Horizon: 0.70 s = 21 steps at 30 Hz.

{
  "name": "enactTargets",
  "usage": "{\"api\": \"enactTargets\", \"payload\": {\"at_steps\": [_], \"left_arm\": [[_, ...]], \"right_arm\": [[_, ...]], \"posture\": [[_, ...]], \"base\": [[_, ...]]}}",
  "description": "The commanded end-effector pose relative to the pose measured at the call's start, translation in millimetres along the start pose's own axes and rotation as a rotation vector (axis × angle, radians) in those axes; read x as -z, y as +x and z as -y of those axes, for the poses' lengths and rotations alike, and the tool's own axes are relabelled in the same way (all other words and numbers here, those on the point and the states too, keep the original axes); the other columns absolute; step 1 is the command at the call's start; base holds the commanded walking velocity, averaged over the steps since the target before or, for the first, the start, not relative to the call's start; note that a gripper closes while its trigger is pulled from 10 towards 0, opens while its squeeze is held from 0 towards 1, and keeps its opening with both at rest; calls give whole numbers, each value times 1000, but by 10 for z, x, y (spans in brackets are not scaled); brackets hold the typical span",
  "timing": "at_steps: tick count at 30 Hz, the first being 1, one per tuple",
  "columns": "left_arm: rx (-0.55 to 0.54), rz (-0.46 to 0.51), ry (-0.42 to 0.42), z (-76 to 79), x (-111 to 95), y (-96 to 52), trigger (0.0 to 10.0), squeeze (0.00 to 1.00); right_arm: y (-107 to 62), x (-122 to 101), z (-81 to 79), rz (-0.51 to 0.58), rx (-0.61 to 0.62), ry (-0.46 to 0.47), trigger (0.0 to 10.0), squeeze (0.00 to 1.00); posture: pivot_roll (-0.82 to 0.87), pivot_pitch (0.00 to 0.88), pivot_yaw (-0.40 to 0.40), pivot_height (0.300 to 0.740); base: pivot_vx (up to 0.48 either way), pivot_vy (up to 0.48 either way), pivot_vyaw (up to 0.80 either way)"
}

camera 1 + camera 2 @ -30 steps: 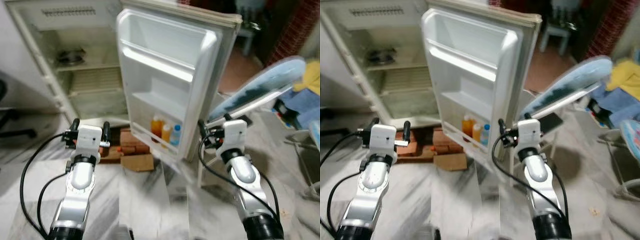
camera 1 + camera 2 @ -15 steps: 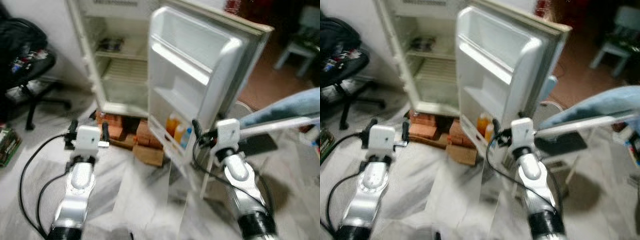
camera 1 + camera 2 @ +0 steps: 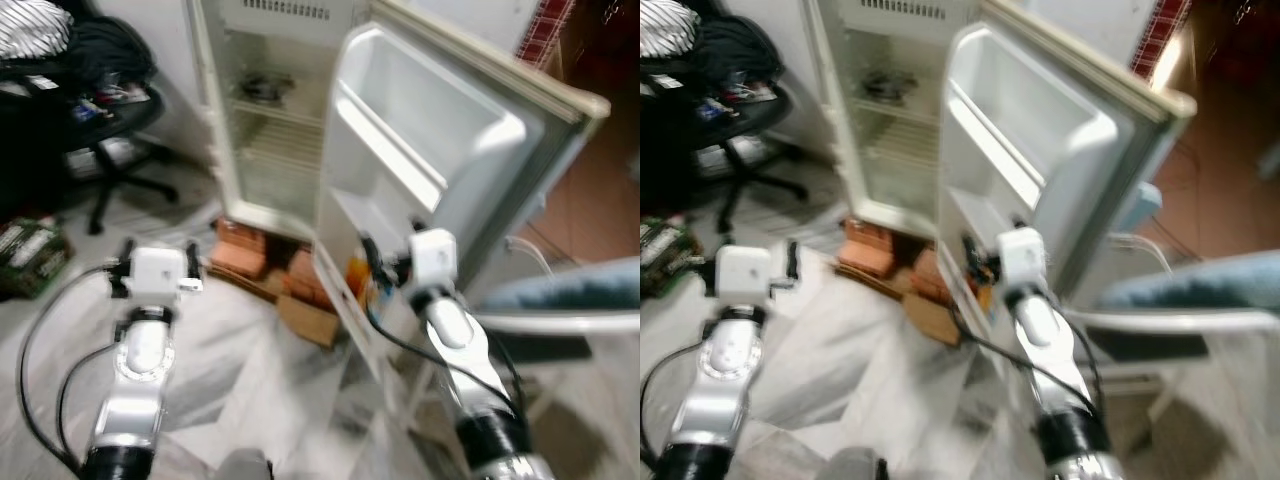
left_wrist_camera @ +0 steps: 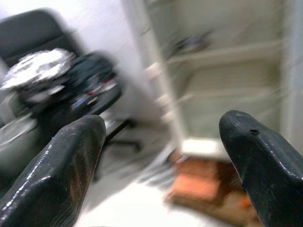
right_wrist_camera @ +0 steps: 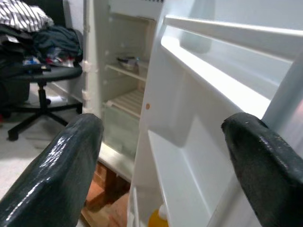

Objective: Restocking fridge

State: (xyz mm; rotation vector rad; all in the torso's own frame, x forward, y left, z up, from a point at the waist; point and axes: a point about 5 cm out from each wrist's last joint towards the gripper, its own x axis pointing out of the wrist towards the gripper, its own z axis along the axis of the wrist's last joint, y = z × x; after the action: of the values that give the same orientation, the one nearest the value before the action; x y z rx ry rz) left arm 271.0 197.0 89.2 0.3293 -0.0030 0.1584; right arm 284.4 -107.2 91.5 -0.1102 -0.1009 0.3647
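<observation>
Nearest me, both arms are raised over the marble floor (image 3: 250,370). My left gripper (image 4: 163,156) has its fingers (image 4: 61,165) spread wide with nothing between them, over open floor. My right gripper (image 5: 161,156) is equally wide apart and empty, close up against the inner face of the fridge door (image 3: 420,150).

Just beyond it, low in the door's bottom rack, I can make out an orange bottle (image 3: 357,272), partly hidden by my right wrist. I judge it a light, stiff plastic bottle, probably smooth and a bit slippery; I would take it across the body below the cap, squeezing gently.

Under the fridge (image 3: 265,120) sit red bricks (image 3: 240,250) and a piece of cardboard (image 3: 308,320). Inside, the wire shelves look nearly bare, with one dark item on the upper shelf that I cannot identify. Far left stands an office chair (image 3: 110,130) piled with clothes.

Against a second ago, my whole view has swung: the chair has come into sight, the door now sits right of centre, and the right gripper has closed in on the door; the frames are blurrier too.
</observation>
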Motion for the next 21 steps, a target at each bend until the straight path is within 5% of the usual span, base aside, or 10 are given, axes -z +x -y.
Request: {"api": "enactTargets", "payload": {"at_steps": [1, 11, 15, 17, 21], "left_arm": [[42, 5, -11, 118, -20, -18, 10000, 0], [68, 19, -29, 176, -28, -35, 10000, 0], [69, 26, -26, 177, -39, -30, 10000, 0], [71, 29, -27, 174, -40, -28, 10000, 0], [81, 32, -37, 179, -42, -34, 10000, 0]], "right_arm": [[-31, -10, 331, -14, 133, -12, 10000, 0], [-70, 17, 327, -15, 123, -15, 10000, 0], [-118, 46, 252, -21, 35, 40, 10000, 0], [-175, 115, 122, -69, -107, 111, 10000, 0], [-256, 211, 66, -129, -193, 98, 10000, 0]], "posture": [[75, 0, -38, 740], [76, 0, -43, 740], [78, 0, -42, 740], [76, 0, -40, 740], [75, 0, -39, 740]], "base": [[266, -315, 0], [27, -31, 0], [0, 0, 0], [0, 0, 0], [0, -137, 0]]}}
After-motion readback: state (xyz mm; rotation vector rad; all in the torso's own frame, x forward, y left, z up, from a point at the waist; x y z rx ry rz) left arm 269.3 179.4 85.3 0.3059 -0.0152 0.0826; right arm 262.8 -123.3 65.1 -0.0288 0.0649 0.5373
